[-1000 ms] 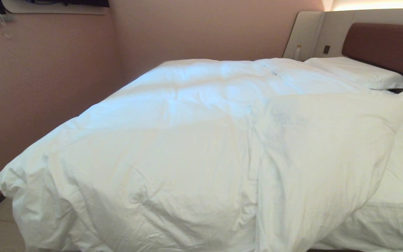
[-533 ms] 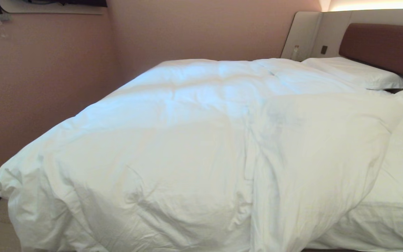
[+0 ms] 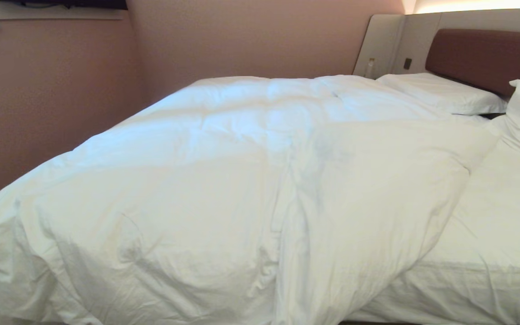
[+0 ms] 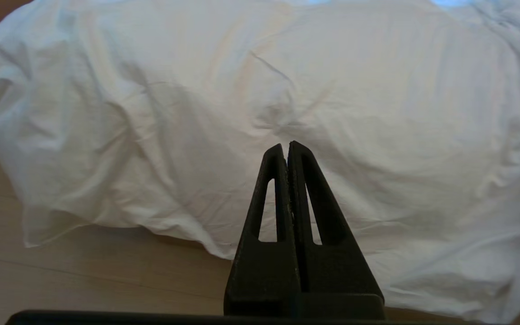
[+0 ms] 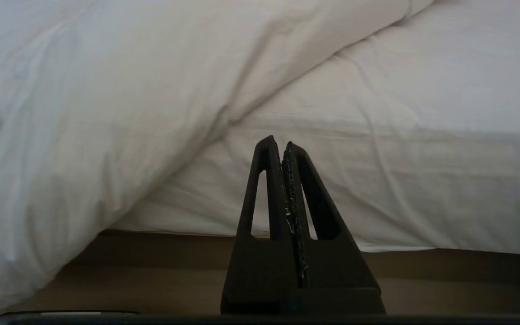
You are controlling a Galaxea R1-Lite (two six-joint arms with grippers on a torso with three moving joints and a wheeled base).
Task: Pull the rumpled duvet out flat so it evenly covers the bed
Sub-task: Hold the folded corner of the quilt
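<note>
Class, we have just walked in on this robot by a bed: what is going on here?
Nothing is being handled yet. The duvet lies rumpled and bunched toward the robot's left side of the bed, spilling over the near edge, while bare sheet shows on the right, near the pillows. The left gripper faces the hanging duvet, the right gripper faces the uncovered mattress side; both have jaws shut and hold nothing.

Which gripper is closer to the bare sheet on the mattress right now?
Right. The right gripper points at the bare sheet just beside the duvet edge. The left gripper faces only duvet draped over the bed's end.
</note>
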